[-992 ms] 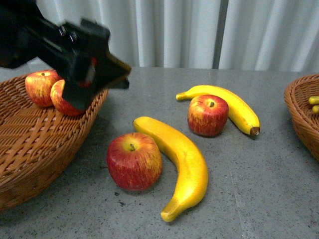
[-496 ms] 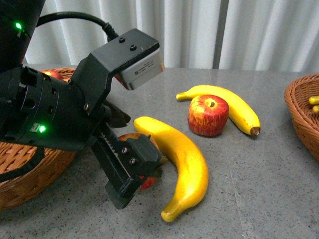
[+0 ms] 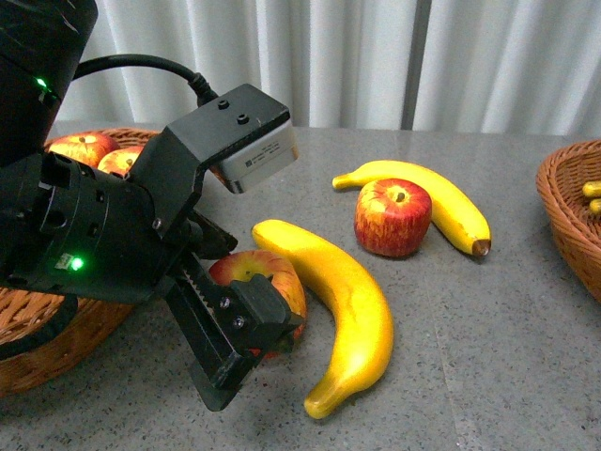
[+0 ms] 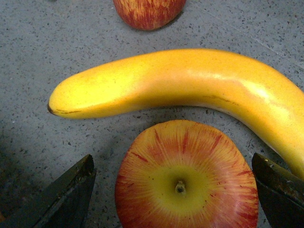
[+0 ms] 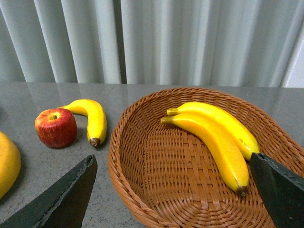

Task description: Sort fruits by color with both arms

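My left gripper point(image 3: 239, 291) is open and straddles the near red apple point(image 3: 268, 277) on the grey table, one finger on each side. In the left wrist view the apple point(image 4: 185, 178) sits stem up between my fingertips point(image 4: 71, 190), not touching them, with the near banana point(image 4: 180, 88) just beyond it. That banana point(image 3: 349, 310) curves round the apple. A second apple point(image 3: 392, 216) rests against a second banana point(image 3: 437, 199) further back. My right gripper point(image 5: 171, 161) is open and empty above the right basket point(image 5: 142, 190), which holds two bananas point(image 5: 213, 133).
The left wicker basket point(image 3: 56, 329) holds two apples point(image 3: 80, 148); my left arm covers most of it. The right basket's rim point(image 3: 563, 211) shows at the table's right edge. White curtains hang behind the table.
My left arm swung from over the left basket down to the near apple, and its open fingers have settled round it. The fruits on the table have not moved.
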### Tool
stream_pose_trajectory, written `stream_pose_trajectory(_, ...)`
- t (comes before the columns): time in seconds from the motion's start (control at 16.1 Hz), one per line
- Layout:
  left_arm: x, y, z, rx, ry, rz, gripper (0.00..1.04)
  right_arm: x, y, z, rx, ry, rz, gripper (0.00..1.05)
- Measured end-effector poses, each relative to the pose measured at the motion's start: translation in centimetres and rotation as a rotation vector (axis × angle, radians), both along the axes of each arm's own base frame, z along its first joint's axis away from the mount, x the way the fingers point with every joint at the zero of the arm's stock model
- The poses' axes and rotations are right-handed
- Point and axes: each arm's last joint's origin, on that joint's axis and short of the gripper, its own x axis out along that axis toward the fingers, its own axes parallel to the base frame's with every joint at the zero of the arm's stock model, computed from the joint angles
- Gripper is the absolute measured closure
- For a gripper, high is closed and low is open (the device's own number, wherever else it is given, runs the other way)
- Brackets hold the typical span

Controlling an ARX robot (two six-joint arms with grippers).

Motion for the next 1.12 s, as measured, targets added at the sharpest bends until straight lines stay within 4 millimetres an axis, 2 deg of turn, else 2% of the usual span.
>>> stream_pose_trajectory(0.12, 0.1, -0.2, -0.2, -0.007, 0.000, -0.013, 0.09, 0.0, 0.0, 0.0, 0.000, 0.000, 0.000, 0.06)
stream_pose_trajectory(0.25, 0.0, -0.4, -0.2, -0.008, 0.001, -0.020, 0.29, 0.0, 0.0, 0.0, 0.000, 0.000, 0.000, 0.06)
stream_pose_trajectory(0.31, 0.0, -0.5, -0.2, -0.008, -0.002, -0.021, 0.35, 0.0, 0.0, 0.0, 0.000, 0.000, 0.000, 0.06)
stream_pose_trajectory(0.56, 0.0, -0.4, 0.3, -0.022, -0.022, -0.009, 0.38, 0.0, 0.0, 0.0, 0.000, 0.000, 0.000, 0.06)
stream_pose_trajectory(0.68, -0.1, 0.0, 2.6, -0.063, -0.114, 0.053, 0.38, 0.0, 0.0, 0.0, 0.000, 0.000, 0.000, 0.06)
stream_pose_trajectory(0.74, 0.0, 0.5, 4.3, -0.093, -0.176, 0.117, 0.39, 0.0, 0.0, 0.0, 0.000, 0.000, 0.000, 0.06)
stream_pose_trajectory(0.87, 0.9, 2.7, 7.3, -0.142, -0.266, 0.351, 0.39, 0.0, 0.0, 0.0, 0.000, 0.000, 0.000, 0.06)
stream_pose_trajectory(0.99, 1.0, 5.6, 7.6, -0.151, -0.279, 0.613, 0.39, 0.0, 0.0, 0.0, 0.000, 0.000, 0.000, 0.06)
stream_pose_trajectory(1.12, 1.2, 7.6, 6.5, -0.173, -0.222, 0.739, 0.39, 0.0, 0.0, 0.0, 0.000, 0.000, 0.000, 0.06)
